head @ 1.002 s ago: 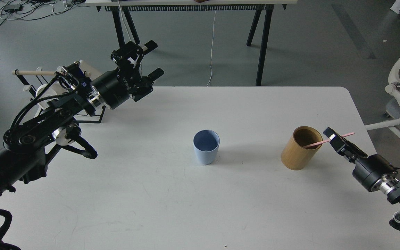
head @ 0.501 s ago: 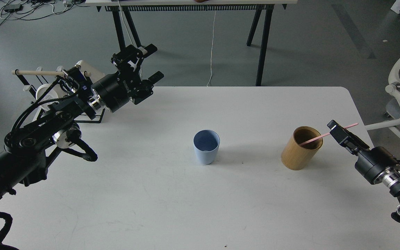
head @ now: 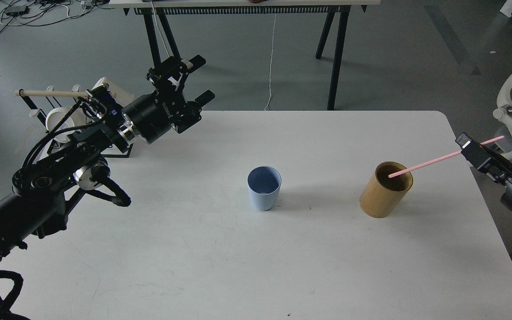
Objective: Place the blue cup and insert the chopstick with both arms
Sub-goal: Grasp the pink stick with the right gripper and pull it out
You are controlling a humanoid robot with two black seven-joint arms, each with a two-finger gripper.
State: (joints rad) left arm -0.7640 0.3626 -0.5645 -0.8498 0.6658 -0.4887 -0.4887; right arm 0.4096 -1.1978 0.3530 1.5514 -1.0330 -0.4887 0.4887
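Your right claw [head: 473,149] is clamped on the chopstick [head: 429,163], tip over the bamboo cylinder [head: 385,190]; your left claw [head: 202,78] hangs spread apart.

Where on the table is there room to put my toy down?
Bare table lies in front of the blue cup and between it and the bamboo cylinder. The back left corner is crowded by the left gripper.

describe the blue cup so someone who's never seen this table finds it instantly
On the white table, look near the middle, between the two arms. The blue cup stands upright and alone there, well left of the tan bamboo cylinder that the pink chopstick pokes into. It is the only pale blue thing: small, handleless, tapered toward its base, darker blue inside, narrower than the cylinder.
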